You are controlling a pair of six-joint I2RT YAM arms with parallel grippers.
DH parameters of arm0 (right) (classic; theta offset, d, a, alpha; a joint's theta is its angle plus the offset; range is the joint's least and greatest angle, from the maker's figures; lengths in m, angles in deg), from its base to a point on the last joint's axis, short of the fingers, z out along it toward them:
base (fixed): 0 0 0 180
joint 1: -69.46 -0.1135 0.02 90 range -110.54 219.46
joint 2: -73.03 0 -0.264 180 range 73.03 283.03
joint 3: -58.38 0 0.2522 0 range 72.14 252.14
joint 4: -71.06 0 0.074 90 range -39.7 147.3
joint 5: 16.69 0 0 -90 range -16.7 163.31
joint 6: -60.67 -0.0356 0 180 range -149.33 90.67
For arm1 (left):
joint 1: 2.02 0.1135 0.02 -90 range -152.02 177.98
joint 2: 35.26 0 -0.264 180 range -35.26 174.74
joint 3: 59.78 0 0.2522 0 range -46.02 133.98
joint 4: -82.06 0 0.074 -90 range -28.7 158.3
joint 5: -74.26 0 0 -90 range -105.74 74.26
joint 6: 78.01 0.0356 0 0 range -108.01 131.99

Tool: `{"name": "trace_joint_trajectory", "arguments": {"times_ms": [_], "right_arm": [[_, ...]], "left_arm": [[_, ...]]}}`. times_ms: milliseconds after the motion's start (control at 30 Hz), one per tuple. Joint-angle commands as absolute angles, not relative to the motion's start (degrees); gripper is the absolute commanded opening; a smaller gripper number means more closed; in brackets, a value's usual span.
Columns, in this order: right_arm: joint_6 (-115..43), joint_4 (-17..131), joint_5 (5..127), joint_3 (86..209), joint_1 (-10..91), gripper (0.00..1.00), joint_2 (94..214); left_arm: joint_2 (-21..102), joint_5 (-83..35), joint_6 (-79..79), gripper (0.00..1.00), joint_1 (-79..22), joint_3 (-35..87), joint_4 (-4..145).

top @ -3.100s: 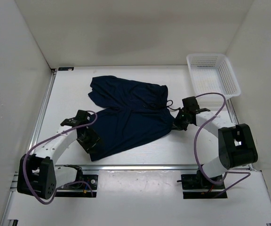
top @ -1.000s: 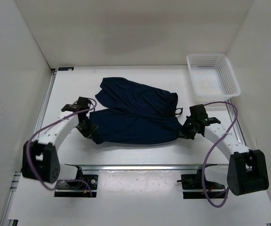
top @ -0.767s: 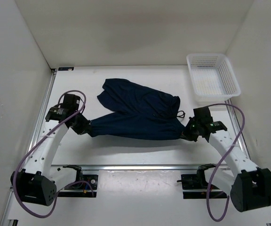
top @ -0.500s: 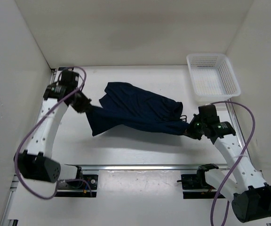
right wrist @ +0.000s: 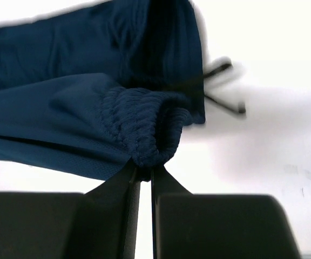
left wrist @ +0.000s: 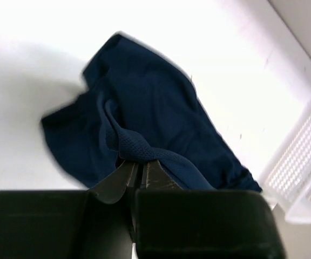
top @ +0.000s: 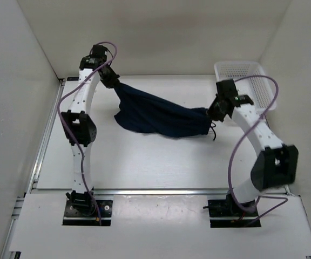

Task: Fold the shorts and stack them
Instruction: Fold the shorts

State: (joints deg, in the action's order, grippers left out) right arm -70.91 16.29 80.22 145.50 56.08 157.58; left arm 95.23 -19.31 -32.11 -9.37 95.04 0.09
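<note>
The dark navy shorts (top: 158,114) hang stretched between both grippers above the white table, sagging in the middle. My left gripper (top: 114,82) is raised at the back left, shut on a bunched corner of the shorts (left wrist: 144,124). My right gripper (top: 212,113) is at the right, shut on the gathered waistband of the shorts (right wrist: 144,129); a dark drawstring (right wrist: 223,86) dangles beside it. The lower folds of the cloth touch or nearly touch the table.
A white mesh basket (top: 252,86) stands at the back right corner, just behind the right arm, and shows at the right edge as a basket (left wrist: 306,178) in the left wrist view. White walls (top: 15,81) close in both sides and the back.
Both arms have lifted and carried the shorts toward the back. The left arm swung far up to the back left; the right moved back toward the basket. The shorts went from lying flat to hanging.
</note>
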Motion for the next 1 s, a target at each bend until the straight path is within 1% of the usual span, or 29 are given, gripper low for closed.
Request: {"name": "trace_joint_trajectory", "arguments": {"times_ms": [0,33,67,100,133,167,200,233,300,333,433,467,500,567,600,667,700,800,900,967], "right_arm": [[-69.41,17.75,87.10,156.38,57.25,0.00,165.55],[-69.41,18.36,87.10,159.56,57.94,0.02,168.01],[-68.37,18.36,86.58,162.89,58.56,0.12,173.26],[-66.53,18.36,85.10,170.24,58.57,0.42,176.01],[-66.51,15.58,85.08,174.40,58.57,0.55,180.65],[-65.90,14.07,85.08,177.92,58.57,0.65,182.26],[-65.89,13.36,85.69,180.22,58.57,0.73,183.06],[-65.11,13.36,85.70,181.03,58.57,0.82,183.07],[-65.10,14.06,87.19,179.20,58.57,0.84,180.97],[-65.10,15.36,87.19,175.79,58.57,0.84,180.09],[-65.80,17.22,87.19,168.23,58.57,0.84,175.34],[-65.81,18.27,86.32,165.68,58.57,0.82,174.03],[-65.81,18.89,85.36,160.43,58.57,0.81,171.75],[-66.60,19.76,82.99,155.74,58.57,0.81,169.80],[-67.21,20.38,80.80,153.72,58.57,0.81,168.49],[-67.73,21.44,77.63,148.62,59.09,0.81,167.95],[-67.74,22.31,76.13,147.30,59.79,0.82,167.25],[-69.41,25.90,71.12,142.99,61.02,0.85,166.72],[-71.86,30.03,67.17,142.45,61.82,0.87,169.77],[-72.74,30.85,67.15,143.76,61.82,0.87,172.24]], "left_arm": [[99.81,-22.67,-31.77,0.10,-6.77,101.37,8.39],[102.35,-24.16,-31.78,0.10,-6.77,101.37,11.31],[103.85,-24.79,-32.57,0.15,-6.77,102.85,12.91],[105.52,-24.79,-32.57,0.30,-6.77,104.70,12.92],[107.62,-25.75,-31.88,0.45,-6.77,107.50,12.92],[107.65,-26.28,-31.26,0.56,-6.77,107.53,12.92],[107.65,-26.29,-30.65,0.79,-6.07,107.53,12.92],[104.77,-24.89,-29.86,1.00,-6.06,105.44,12.92],[101.69,-20.95,-27.48,1.00,-5.45,102.62,12.92],[98.45,-20.14,-26.26,1.00,-4.75,99.21,12.92],[93.86,-20.13,-24.85,1.00,-2.99,92.52,12.40],[91.06,-20.83,-23.45,1.00,-2.99,87.19,12.40],[89.99,-21.62,-22.65,0.98,-2.99,84.61,12.40],[88.06,-21.63,-21.33,0.93,-3.77,78.47,10.91],[88.05,-21.63,-20.45,0.93,-4.65,76.61,10.21],[87.43,-21.63,-20.45,1.00,-5.71,72.65,9.32],[87.43,-21.63,-20.45,1.00,-6.41,69.50,8.71],[89.18,-23.73,-20.97,1.00,-7.46,65.18,9.84],[92.34,-24.44,-21.49,1.00,-8.69,65.16,10.46],[94.10,-25.58,-22.28,1.00,-8.70,65.87,11.34]]}}
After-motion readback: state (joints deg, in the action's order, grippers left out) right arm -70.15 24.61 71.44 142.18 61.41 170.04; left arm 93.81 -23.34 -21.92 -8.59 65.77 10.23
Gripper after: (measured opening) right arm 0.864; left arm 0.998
